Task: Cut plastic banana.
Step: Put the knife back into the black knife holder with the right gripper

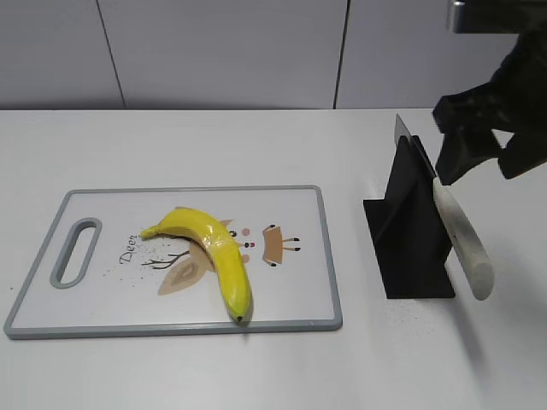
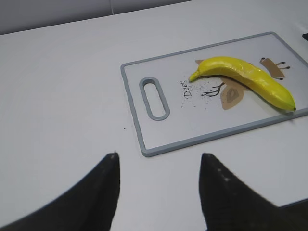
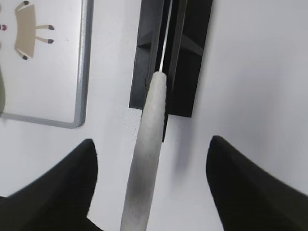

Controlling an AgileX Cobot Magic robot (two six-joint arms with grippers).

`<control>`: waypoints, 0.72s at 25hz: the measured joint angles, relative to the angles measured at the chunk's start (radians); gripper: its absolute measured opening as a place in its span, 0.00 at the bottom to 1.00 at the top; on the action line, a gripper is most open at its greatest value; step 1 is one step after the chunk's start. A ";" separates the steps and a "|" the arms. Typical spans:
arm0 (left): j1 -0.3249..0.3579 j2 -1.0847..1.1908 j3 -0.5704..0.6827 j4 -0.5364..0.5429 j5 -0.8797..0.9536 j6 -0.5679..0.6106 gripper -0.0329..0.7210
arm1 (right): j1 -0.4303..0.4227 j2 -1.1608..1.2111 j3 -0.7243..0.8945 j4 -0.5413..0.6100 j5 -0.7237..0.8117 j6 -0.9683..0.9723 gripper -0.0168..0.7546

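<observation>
The plastic banana (image 1: 212,254) is glossy yellow and curved. It lies whole on the grey-rimmed cutting board (image 1: 102,326), dark tip toward the front edge; it also shows in the left wrist view (image 2: 245,77). A knife with a white handle (image 1: 466,243) rests slanted in a black holder (image 1: 408,226) to the right of the board. My right gripper (image 1: 466,149) is open above the knife; in the right wrist view the handle (image 3: 147,168) lies between the spread fingers (image 3: 151,149), untouched. My left gripper (image 2: 159,156) is open and empty over bare table, left of the board (image 2: 144,139).
The white table meets a grey panelled wall at the back. The board has a handle slot (image 1: 77,250) at its left end and printed pictures in the middle. The holder stands between the board and my right arm.
</observation>
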 joint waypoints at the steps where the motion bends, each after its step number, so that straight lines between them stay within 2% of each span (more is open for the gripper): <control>1: 0.000 0.000 0.000 0.000 0.000 0.000 0.72 | 0.000 -0.037 0.007 0.002 0.010 -0.019 0.71; 5: 0.000 0.000 0.000 0.000 0.000 0.000 0.72 | 0.001 -0.195 0.111 0.035 0.019 -0.123 0.71; 11: 0.000 0.000 0.000 0.000 0.000 0.000 0.71 | 0.001 -0.478 0.354 0.041 -0.037 -0.243 0.71; 18: 0.000 0.000 0.000 0.000 0.000 0.000 0.69 | 0.001 -0.800 0.562 0.041 -0.074 -0.316 0.71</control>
